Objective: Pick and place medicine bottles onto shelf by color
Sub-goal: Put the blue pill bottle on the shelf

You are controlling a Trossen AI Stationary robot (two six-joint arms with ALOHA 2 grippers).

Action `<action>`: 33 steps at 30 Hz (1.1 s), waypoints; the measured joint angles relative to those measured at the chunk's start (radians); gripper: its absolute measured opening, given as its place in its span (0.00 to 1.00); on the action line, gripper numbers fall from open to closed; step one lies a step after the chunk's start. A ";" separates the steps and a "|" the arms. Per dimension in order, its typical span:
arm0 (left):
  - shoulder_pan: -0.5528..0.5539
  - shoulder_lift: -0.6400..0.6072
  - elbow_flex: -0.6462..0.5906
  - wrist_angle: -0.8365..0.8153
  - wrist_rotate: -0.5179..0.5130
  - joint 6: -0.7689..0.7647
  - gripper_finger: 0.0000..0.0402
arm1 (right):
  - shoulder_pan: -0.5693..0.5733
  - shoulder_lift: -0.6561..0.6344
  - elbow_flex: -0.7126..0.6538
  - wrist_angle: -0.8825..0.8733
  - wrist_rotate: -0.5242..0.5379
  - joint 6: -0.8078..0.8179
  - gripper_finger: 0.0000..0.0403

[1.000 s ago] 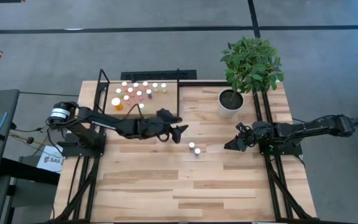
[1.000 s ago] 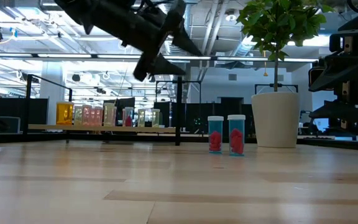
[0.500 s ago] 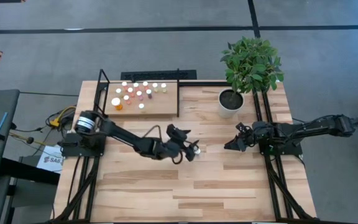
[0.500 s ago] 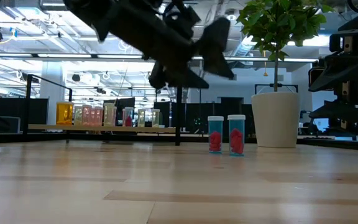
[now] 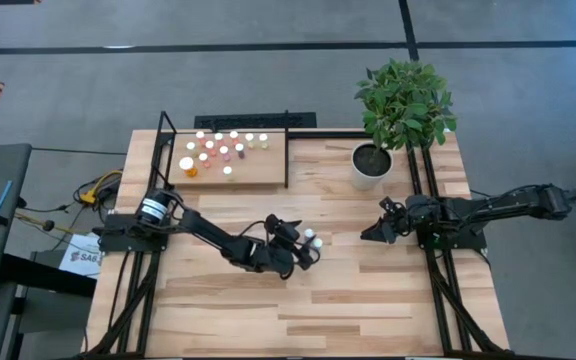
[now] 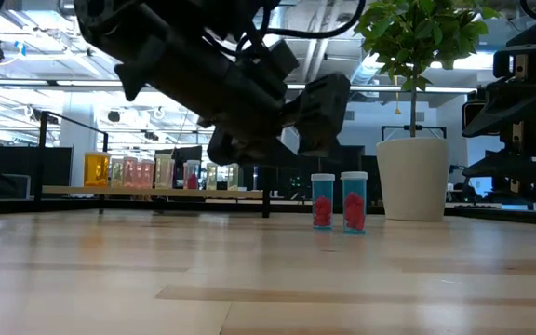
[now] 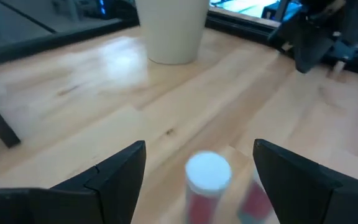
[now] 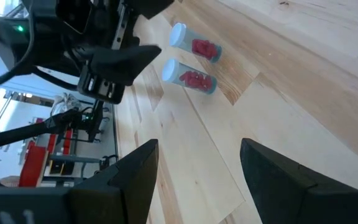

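Two medicine bottles with white caps and red contents point(image 5: 309, 235) point(image 5: 318, 243) stand upright on the tabletop near its middle; the low view shows them side by side point(image 6: 323, 200) point(image 6: 354, 200). My left gripper point(image 5: 305, 252) hangs open just on their near-left side and above them. In the left wrist view its fingers stand on either side of one white cap point(image 7: 207, 171) without touching it. The shelf point(image 5: 268, 170) at the far left carries several more bottles point(image 5: 218, 148). My right gripper point(image 5: 376, 232) waits open at the right.
A white pot with a green plant point(image 5: 371, 165) stands at the far right, behind the two bottles in the low view point(image 6: 412, 177). Black frame rails point(image 5: 430, 200) run along the table's right side. Bare planks point(image 5: 298, 310) lie toward the near edge.
My left gripper has left the shelf's near right corner and swung toward the table's near edge and slightly right, sinking toward the two standing bottles and rolling about its own axis. Its fingers have stayed open. The bottles have not moved.
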 joint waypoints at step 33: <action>0.079 0.000 -0.001 -0.116 0.159 -0.050 0.71 | 0.000 0.000 0.000 0.001 0.000 0.000 0.62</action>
